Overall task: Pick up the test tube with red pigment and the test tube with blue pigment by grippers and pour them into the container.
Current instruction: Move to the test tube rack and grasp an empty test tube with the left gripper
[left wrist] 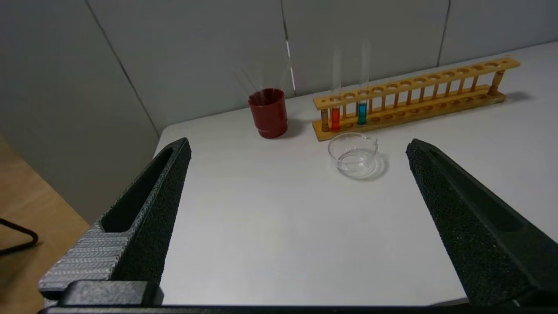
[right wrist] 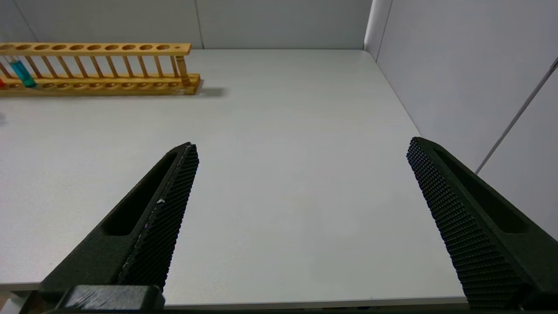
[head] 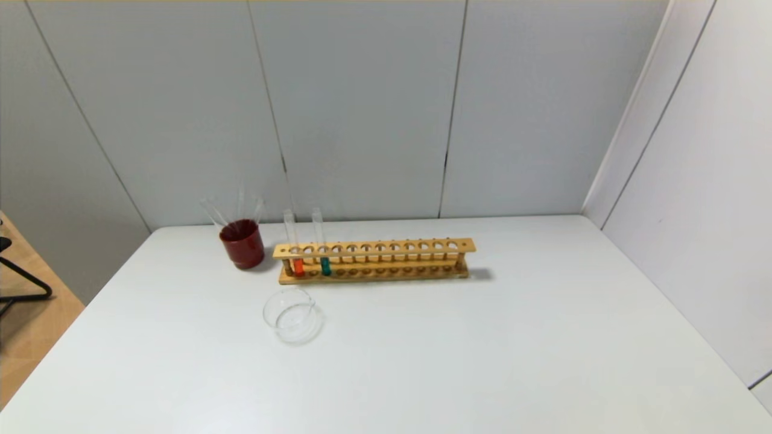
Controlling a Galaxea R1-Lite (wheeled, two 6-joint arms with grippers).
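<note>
From head cam I can't see either arm. Right wrist cam: long wooden rack [right wrist: 100,65] cut off at frame edge, slim glass tube w/ orange-red liquid [right wrist: 1,83] barely a sliver. Clear tubes in dark red cup [head: 242,243] too faint to count.

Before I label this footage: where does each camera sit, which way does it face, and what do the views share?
Head view: high on the robot, looking forward and down at the rack, container and red cup; no arm shows.
Left wrist view: behind the open left claw, facing the same three things.
Right wrist view: behind the open right claw, facing bare table.
Shared: all show the rack and the test tube with blue pigment.
</note>
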